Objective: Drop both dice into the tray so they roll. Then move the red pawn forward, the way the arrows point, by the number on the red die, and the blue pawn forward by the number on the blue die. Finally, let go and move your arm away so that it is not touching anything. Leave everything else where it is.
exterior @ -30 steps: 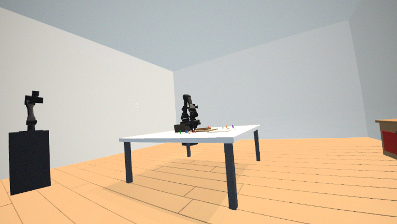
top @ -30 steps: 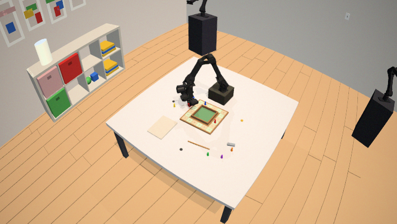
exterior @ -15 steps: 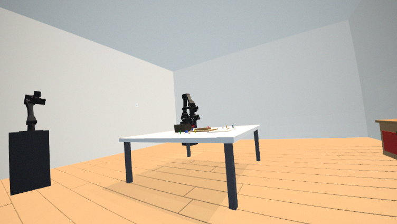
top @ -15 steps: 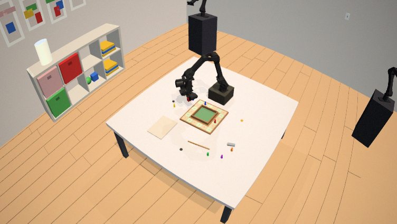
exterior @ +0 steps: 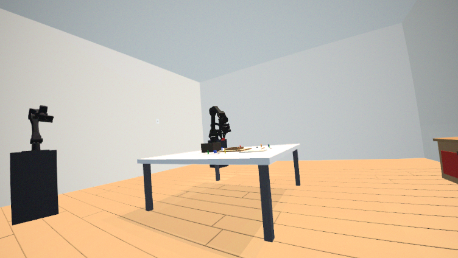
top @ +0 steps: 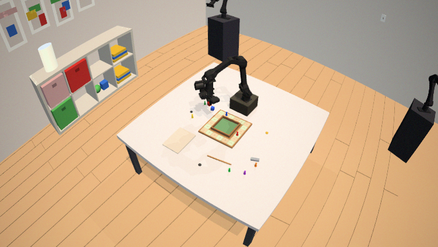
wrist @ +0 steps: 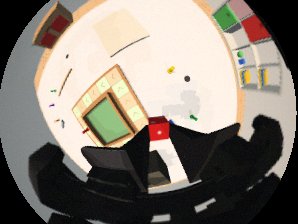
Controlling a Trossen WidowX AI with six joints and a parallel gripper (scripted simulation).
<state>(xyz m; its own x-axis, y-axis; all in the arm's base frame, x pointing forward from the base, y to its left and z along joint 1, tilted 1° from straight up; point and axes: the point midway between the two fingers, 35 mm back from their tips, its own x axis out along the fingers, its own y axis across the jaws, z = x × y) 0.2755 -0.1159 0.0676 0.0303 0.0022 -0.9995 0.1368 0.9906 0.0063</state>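
My gripper (top: pixel 209 103) (exterior: pixel 223 139) (wrist: pixel 157 125) is shut on the red die (top: pixel 208 103) (exterior: pixel 223 139) (wrist: pixel 159 132) and holds it above the table, beside the board. The blue die (top: pixel 212 108) (exterior: pixel 215 151) lies on the table just below; only a sliver of it shows in the wrist view. The green tray (top: pixel 226 126) (wrist: pixel 108 120), set in the middle of the arrowed board (top: pixel 232 145), holds nothing that I can see. The blue pawn (top: pixel 226 113) (exterior: pixel 221 148) stands on the board's back edge. The red pawn (top: pixel 237 133) (wrist: pixel 85 131) stands on its right side.
A green pawn (top: pixel 204 102) (wrist: pixel 193 118), a yellow pawn (top: pixel 192 116) (wrist: pixel 171 70) and a dark disc (top: pixel 191 111) (wrist: pixel 187 78) are near the gripper. A beige sheet (top: pixel 179 140), a stick (top: pixel 219 159), a grey block (top: pixel 254 159) and several pawns lie beyond the board.
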